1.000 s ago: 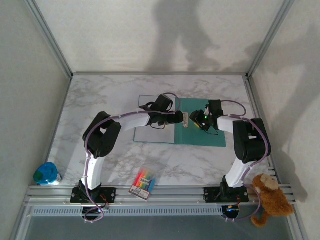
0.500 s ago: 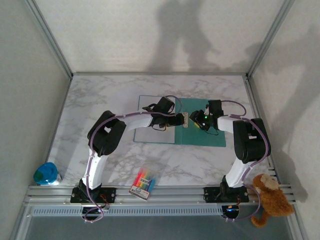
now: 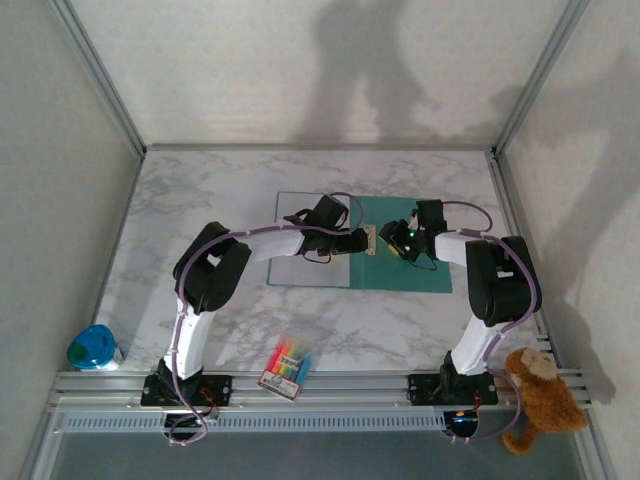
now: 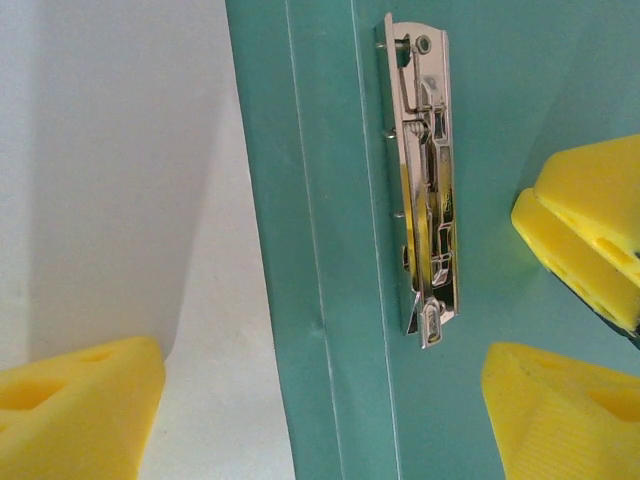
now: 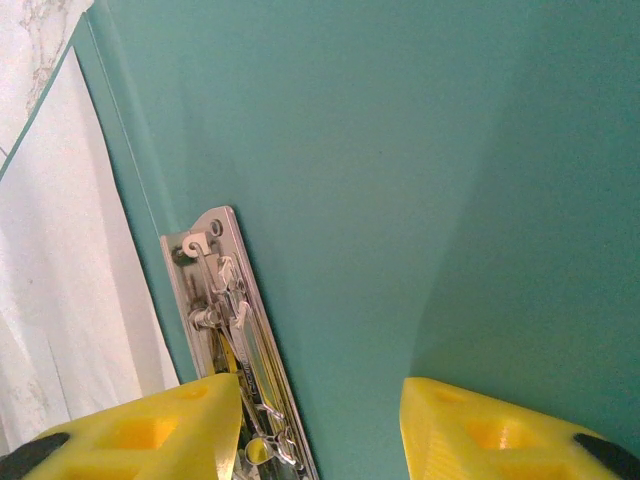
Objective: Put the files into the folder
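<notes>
Marble-patterned table (image 3: 180, 200) inside a white-walled booth carries everything, and the folder (image 3: 410, 275) lies open and flat at its middle, teal inner face up. The files (image 3: 305, 272) rest on the folder's left half, pale sheets square to its edges and stopping just short of its spine. Whether that is one sheet or several cannot be told. The clip (image 3: 371, 240) runs along the spine on the folder's right half, apart from the paper's edge by a strip of bare teal, so the sheets look laid in but not yet fastened. Such paper is likely light, limp and slick on card. Pushed at an edge it would probably buckle, so it is better pressed flat and slid, or pinched at a free corner. The clip is stiff sprung metal, and its small lever end seems the place to take hold. The left gripper (image 3: 362, 238) hangs over the folder's spine with jaws spread wide and empty, one finger above the paper and the other above the teal beyond the clip. The right gripper (image 3: 392, 240) sits low over the folder's right half, jaws about half spread and gripping nothing, both fingers over the teal just to the right of the clip. Nearer than the folder lies a pen packet (image 3: 287, 365). A teddy bear (image 3: 540, 395) sits far off to the folder's near right, and a blue bottle (image 3: 92, 348) far to its near left.
</notes>
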Motion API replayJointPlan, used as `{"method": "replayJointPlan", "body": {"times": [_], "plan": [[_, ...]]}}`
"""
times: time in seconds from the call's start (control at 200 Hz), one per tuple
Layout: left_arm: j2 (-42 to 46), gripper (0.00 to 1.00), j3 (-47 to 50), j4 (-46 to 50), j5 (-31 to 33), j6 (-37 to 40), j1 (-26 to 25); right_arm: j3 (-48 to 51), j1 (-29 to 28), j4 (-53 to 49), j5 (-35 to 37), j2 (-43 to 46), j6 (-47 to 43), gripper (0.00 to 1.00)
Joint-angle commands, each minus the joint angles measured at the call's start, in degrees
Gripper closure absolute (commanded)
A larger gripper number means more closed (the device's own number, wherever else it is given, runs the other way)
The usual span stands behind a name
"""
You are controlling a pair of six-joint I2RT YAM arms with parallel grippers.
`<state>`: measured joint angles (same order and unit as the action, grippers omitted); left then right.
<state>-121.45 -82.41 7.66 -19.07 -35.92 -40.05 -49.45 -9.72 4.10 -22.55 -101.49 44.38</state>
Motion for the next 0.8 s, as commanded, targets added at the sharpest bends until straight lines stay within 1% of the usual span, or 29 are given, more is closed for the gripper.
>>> {"method": "replayJointPlan", "body": {"times": [0.0,0.31,0.381,0.796], "plan": [[1.53,0.17,0.9,4.75,1.72,1.33,-0.24,0.23,0.29,-0.32,0.05,-1.04,0.19,0.54],[1.75,0.17,-0.09,6.92,2.85,2.87,0.72,0.23,0.24,-0.24,-0.13,-1.03,0.28,0.54],[1.71,0.16,-0.46,6.81,1.99,2.87,0.72,0.19,0.25,-0.12,-0.33,-1.14,0.41,0.54],[2.61,0.17,-2.84,5.47,-0.87,1.61,-1.85,0.19,0.28,0.11,-0.76,-1.0,0.5,0.54]]}}
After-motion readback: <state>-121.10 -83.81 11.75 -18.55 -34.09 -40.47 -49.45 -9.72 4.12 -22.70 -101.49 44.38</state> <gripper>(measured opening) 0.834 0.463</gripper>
